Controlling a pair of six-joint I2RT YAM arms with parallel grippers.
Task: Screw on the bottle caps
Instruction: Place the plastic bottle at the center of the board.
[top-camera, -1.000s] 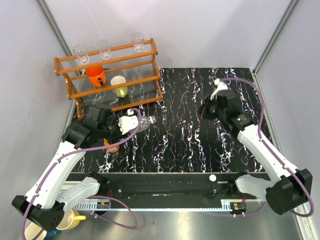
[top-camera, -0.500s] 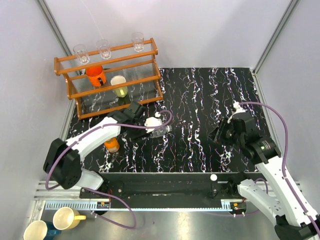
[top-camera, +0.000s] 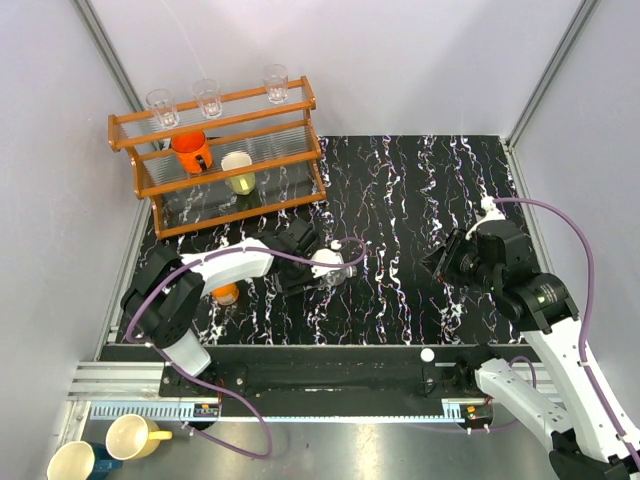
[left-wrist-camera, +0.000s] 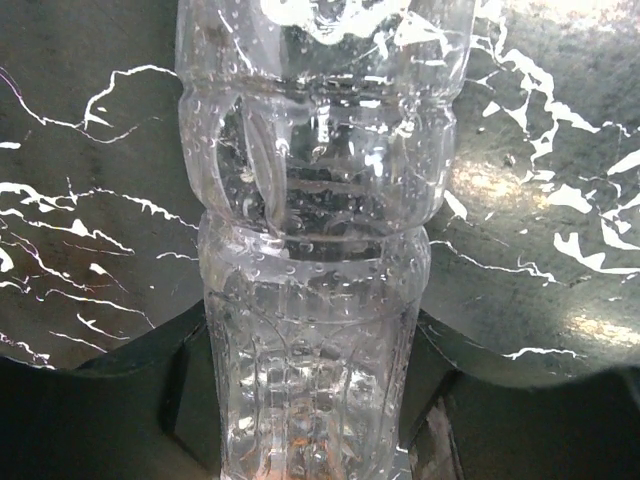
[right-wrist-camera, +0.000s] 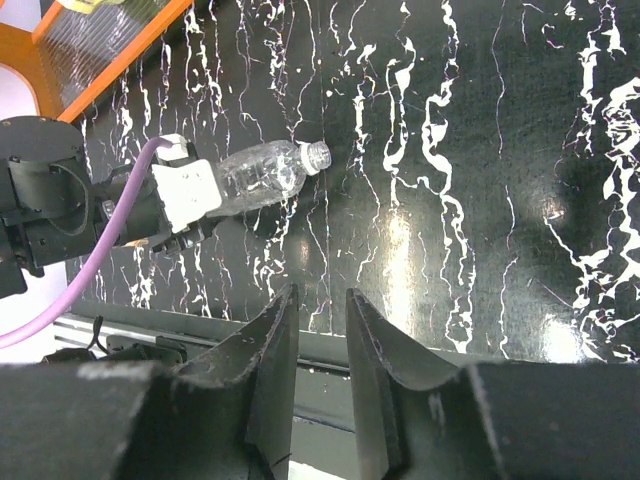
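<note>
Lying on its side over the black, white-veined worktop (top-camera: 400, 190), the clear ribbed plastic water bottle (top-camera: 332, 266) is clamped by the left claw (top-camera: 314, 272). The claw's dark fingers (left-wrist-camera: 190, 400) are pressed against both sides of the bottle's lower body. The bottle's walls are speckled with small droplets, and its uncapped mouth is pointed toward the right side of the worktop. Whether it rests on the surface or is held just above it cannot be told. It is placed left of the worktop's middle, in front of the rack.

The short squat orange bottle (top-camera: 226, 293) is seen further left, near the front edge, partly covered by the left arm.

The right claw (right-wrist-camera: 320, 296) is held well apart from both bottles, over the right half of the worktop. Its jaws are parted by only a narrow gap, and nothing is gripped or touched by them.

A small round white object (top-camera: 427, 355), too small to identify, is seen on the dark rail at the near edge. At the back left, an orange wooden rack (top-camera: 215, 175) is stood, with three clear drinking glasses (top-camera: 208, 97) along its top and an orange mug (top-camera: 190, 150) below.
</note>
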